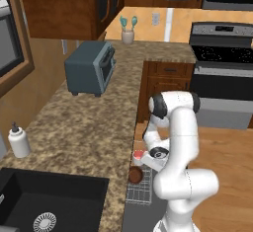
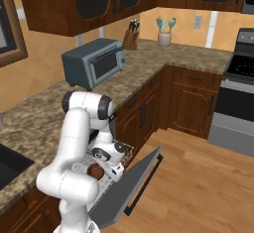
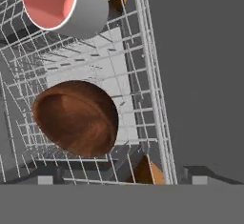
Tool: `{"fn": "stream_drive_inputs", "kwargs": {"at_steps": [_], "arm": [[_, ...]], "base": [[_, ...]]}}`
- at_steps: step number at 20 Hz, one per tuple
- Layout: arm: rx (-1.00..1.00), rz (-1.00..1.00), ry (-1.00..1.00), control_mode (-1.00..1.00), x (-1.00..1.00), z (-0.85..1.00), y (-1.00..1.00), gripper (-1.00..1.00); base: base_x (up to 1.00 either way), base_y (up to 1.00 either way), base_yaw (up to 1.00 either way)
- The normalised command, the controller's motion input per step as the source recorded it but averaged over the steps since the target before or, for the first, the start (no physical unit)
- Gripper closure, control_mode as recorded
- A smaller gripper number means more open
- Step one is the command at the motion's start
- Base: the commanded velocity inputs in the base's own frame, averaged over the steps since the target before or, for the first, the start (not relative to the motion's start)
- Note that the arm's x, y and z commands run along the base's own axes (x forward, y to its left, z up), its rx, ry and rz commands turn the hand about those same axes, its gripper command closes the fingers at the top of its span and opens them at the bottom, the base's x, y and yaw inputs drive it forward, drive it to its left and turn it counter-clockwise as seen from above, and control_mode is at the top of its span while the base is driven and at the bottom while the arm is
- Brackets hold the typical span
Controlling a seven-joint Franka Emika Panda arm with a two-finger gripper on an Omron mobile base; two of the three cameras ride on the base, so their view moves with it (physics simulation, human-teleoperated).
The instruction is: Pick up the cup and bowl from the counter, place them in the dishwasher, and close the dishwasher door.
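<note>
on the far left of the left base view a white soap bottle point(image 1: 19, 140) stands on the granite counter point(image 1: 84, 127), just beyond the black sink point(image 1: 49, 201). farther along the counter sits a blue-grey toaster oven point(image 1: 91, 68), and at the far end a jar of utensils point(image 1: 128, 31). right of the counter's edge the dishwasher's wire rack point(image 3: 138, 75) is pulled out, and both task items lie in it: the dark brown bowl point(image 3: 76, 118) nearer, the whitish cup point(image 3: 64, 4) with its pink inside just beyond, close together but apart. the gripper point(image 3: 123, 180) hangs low over the rack just above the bowl, its two dark tips spread wide to either side and clamped on nothing. in the right base view the grey dishwasher door point(image 2: 126, 187) is tilted open, right of the rack. the black-and-steel range point(image 1: 222, 73) stands at the far right.
</note>
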Motion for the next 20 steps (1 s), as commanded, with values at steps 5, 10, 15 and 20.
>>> {"fn": "stream_drive_inputs", "kwargs": {"at_steps": [5, 10, 15, 20], "arm": [[0.03, -0.03, -0.21, -1.0, -0.7, 0.85, -0.67, -1.0], [0.03, -0.03, -0.09, -1.0, -0.45, 1.0, -0.41, -1.0], [0.0, -0.01, -0.01, -1.0, -0.31, 1.0, -0.43, -1.0], [0.0, 0.0, -0.01, -1.0, -0.1, 1.0, -0.58, -1.0]], "base": [[0.0, 0.0, 0.0], [0.0, 0.0, 0.0], [0.0, 0.0, 0.0], [0.0, 0.0, 0.0]]}}
